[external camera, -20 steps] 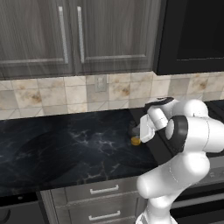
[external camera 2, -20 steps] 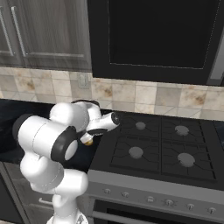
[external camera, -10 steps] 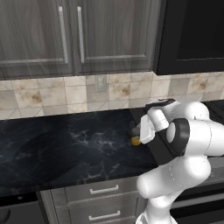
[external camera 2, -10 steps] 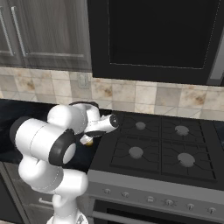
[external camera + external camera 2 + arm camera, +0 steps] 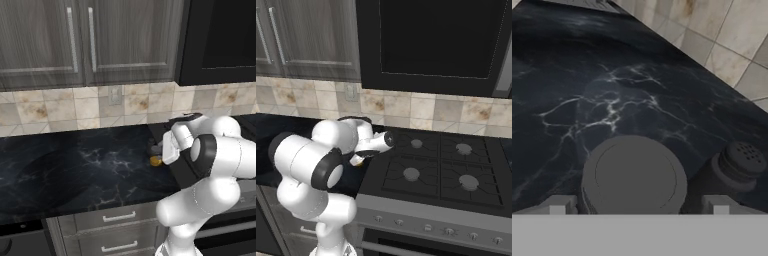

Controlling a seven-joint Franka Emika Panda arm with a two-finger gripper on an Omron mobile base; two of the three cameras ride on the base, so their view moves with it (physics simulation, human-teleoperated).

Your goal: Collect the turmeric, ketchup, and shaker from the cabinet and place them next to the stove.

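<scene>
My hand [image 5: 634,206] stands wide open with its fingertips on either side of the turmeric [image 5: 632,176], gripping nothing, so the jar rests on the dark surface [image 5: 587,95] just beside the stove [image 5: 446,170], next to the shaker [image 5: 739,162].

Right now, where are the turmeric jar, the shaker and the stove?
turmeric jar [image 5: 632,175], hand view, middle of its dark grey lid.
shaker [image 5: 743,161], hand view, its perforated rounded top.
stove [image 5: 411,174], right base view, near left burner cap.
</scene>
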